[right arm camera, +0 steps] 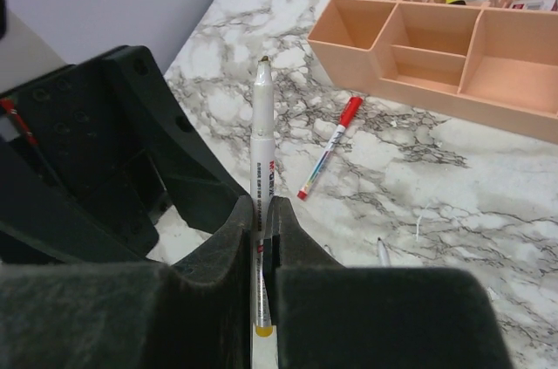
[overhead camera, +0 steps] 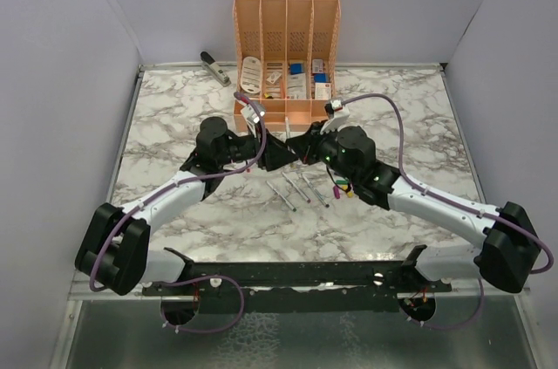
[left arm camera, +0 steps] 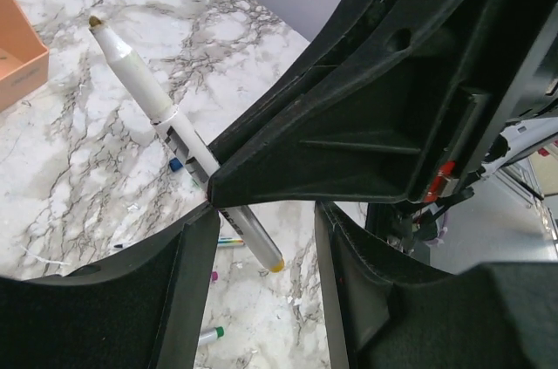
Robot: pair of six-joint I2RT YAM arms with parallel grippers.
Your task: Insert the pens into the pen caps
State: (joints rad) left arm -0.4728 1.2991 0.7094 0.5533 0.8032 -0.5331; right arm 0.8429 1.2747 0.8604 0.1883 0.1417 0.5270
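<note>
Right gripper [right arm camera: 261, 216] clamped pen [right arm camera: 262, 125], tip toward 12 o'clock, likely for capping; left gripper [left arm camera: 264, 238] stood apart around its yellow end.

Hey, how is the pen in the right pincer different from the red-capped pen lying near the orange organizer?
The held pen is clamped in the shut right pincer, clear of the marble table; the red-capped pen lies flat on it, untouched. The held pen's dark tip is bare; the other wears a red cap. Both have white printed barrels.
</note>
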